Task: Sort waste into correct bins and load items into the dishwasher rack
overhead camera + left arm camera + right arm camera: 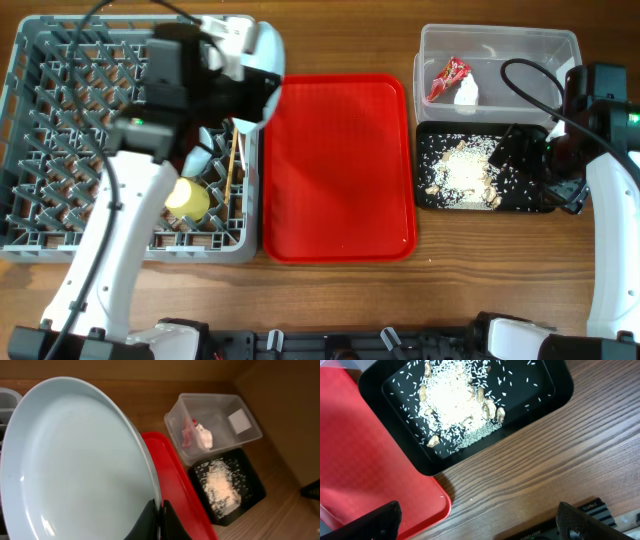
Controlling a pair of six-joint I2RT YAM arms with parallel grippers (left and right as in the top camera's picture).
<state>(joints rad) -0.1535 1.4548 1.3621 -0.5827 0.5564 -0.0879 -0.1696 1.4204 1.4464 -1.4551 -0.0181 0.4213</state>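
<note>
The left jaws clamp the pale mint round plate point(75, 460) by its rim, on edge above the grey plastic pegged rack point(60, 100); the right jaws stand open. Risk: the rim grip slips, or the plate lands across pegs and topples.

The left arm point(110, 230) rises from the near table edge and leans away and to the right, its white forearm ending in a black wrist point(170, 70). The left gripper point(159, 512) has its two dark fingers pressed close, pinching the rim of the plate point(75, 460) (only a thin slit shows between them in the wrist view). The right arm point(612, 220) runs up from the near edge along the right side, then bends so that its dark forward end points inward and down. The right gripper point(477, 510) is spread wide and holds nothing; its fingertips point(382, 520) show only at the lower corners of the wrist view.
</note>
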